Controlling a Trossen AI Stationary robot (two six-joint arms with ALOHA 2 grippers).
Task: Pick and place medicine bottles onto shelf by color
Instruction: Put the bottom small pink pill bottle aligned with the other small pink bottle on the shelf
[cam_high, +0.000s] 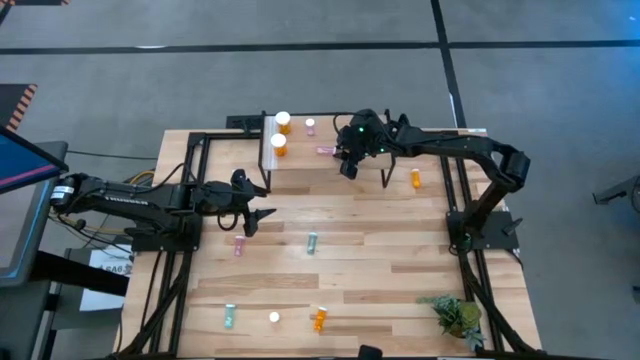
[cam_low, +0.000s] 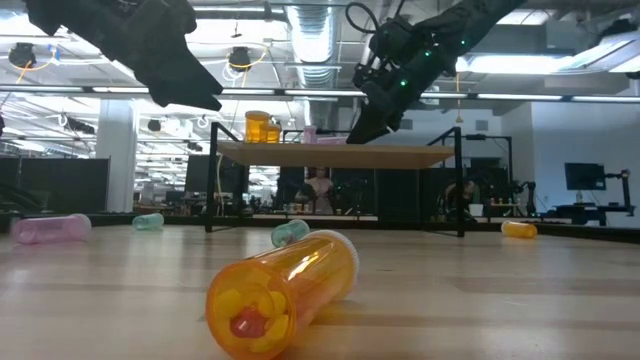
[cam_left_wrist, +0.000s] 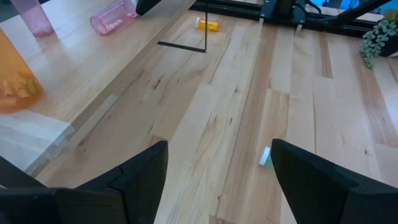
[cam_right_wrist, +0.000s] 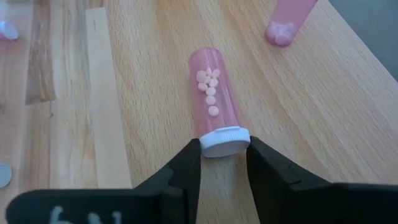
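We see the right tool (cam_right_wrist: 224, 155) over the shelf (cam_high: 310, 168), its two dark fingers (cam_right_wrist: 186, 168) pressed on either side of the white cap of a pink pill bottle (cam_right_wrist: 214, 99) that lies on its side on the light wood, small round tablets visible through its wall. A second pink bottle (cam_right_wrist: 289, 18) stands just beyond it on the same shelf. In the high view, two wider orange bottles with white lids (cam_high: 281, 133) stand near the shelf's whitish edge.

We find the left tool (cam_high: 250, 215) hovering over the tabletop (cam_high: 380, 290) beside the shelf, its fingers (cam_left_wrist: 124, 180) spread apart and holding nothing.

Across the tabletop, other bottles lie scattered: a pink one (cam_high: 239, 245) just beside the left tool, a teal one (cam_high: 312, 242) near the middle, an orange one (cam_high: 416, 179) beside the right arm, and along the near edge a teal bottle (cam_high: 229, 317) and an orange bottle (cam_high: 319, 320). A small green plant (cam_high: 458, 316) sits in the corner.
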